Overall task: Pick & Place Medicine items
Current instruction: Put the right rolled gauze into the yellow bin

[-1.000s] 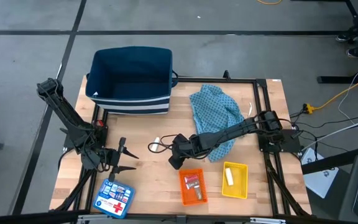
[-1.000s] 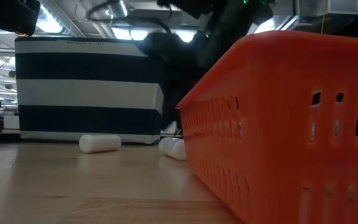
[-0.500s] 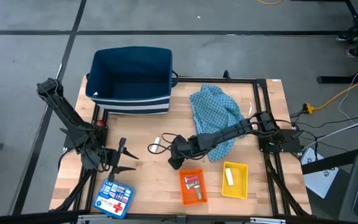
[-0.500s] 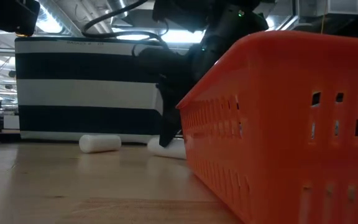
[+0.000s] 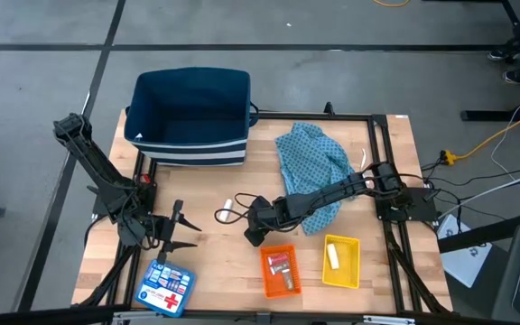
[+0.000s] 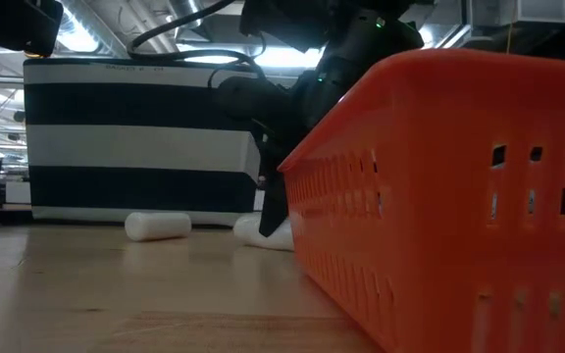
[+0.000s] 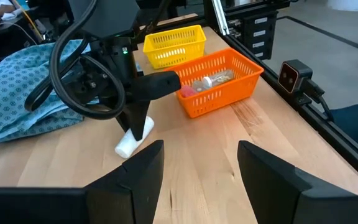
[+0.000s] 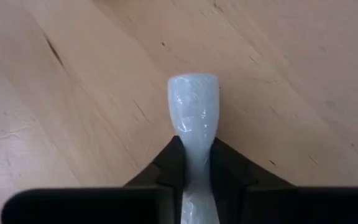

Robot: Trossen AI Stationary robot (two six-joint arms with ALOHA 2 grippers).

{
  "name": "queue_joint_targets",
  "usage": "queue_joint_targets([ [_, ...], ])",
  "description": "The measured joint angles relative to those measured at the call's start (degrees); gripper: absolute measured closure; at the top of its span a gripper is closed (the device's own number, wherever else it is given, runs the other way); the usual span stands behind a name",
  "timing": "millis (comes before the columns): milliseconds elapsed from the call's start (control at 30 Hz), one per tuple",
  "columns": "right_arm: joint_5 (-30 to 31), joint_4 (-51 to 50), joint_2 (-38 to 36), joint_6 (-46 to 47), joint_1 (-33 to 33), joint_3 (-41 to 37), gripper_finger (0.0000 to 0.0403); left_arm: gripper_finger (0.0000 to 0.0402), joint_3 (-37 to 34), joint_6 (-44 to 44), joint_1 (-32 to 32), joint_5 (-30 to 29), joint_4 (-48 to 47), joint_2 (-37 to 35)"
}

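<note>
A white stick (image 8: 193, 112) lies on the wooden table, and my right gripper (image 7: 135, 123) is shut on it left of the orange tray (image 5: 279, 271). In the high view the gripper (image 5: 253, 232) hides this stick. A second white stick (image 5: 227, 208) lies free on its side a little farther left. The orange tray holds small packets, and the yellow tray (image 5: 341, 261) holds another white stick (image 5: 332, 255). My left gripper (image 5: 184, 233) waits open at the table's left, with nothing between its fingers. My right gripper pinches the stick about its middle (image 8: 194, 152) between its two fingers (image 6: 273, 201). The stick's soft wall is squeezed narrow there. The fingers slant steeply down from above and lie across the stick. Its free end (image 7: 125, 149) rests on the table.
A navy striped bin (image 5: 190, 117) stands at the far left. A blue patterned cloth (image 5: 312, 162) lies under the right arm. A flat blue box with a red cross (image 5: 165, 289) lies at the near left. Bare wood lies between the two grippers.
My right gripper has sunk a little onto the white stick beside the orange tray and shut on it. The stick has shifted slightly under the fingers and stays on the table.
</note>
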Motion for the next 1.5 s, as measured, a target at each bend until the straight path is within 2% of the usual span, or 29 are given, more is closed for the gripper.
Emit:
queue_joint_targets([
  [500, -0.20, -0.79, -0.70, -1.73, -1.22, 0.23, 0.0342, 0.0201, 0.00, 0.00, -0.02, 0.00, -0.02, 0.00],
  [800, -0.22, -7.67, -6.99, -4.15, -2.42, 1.55, 0.0342, 0.0201, 0.00, 0.00, -0.02, 0.00, -0.02, 0.00],
  [1000, 1.79, -21.72, -11.99, 2.80, 1.28, 1.55, 0.0341, 0.0201, 0.00, 0.00, -0.02, 0.20, -0.04, 0.00],
  [1267, 5.22, -37.16, -16.55, 17.31, 8.63, 1.55, 0.0341, 0.0201, 0.00, 0.00, -0.02, 0.28, -0.05, 0.00],
  [1500, 5.33, -44.59, -17.15, 30.10, 14.91, 1.55, 0.0341, 0.0201, 0.00, 0.02, -0.01, 0.35, -0.07, 0.00],
])
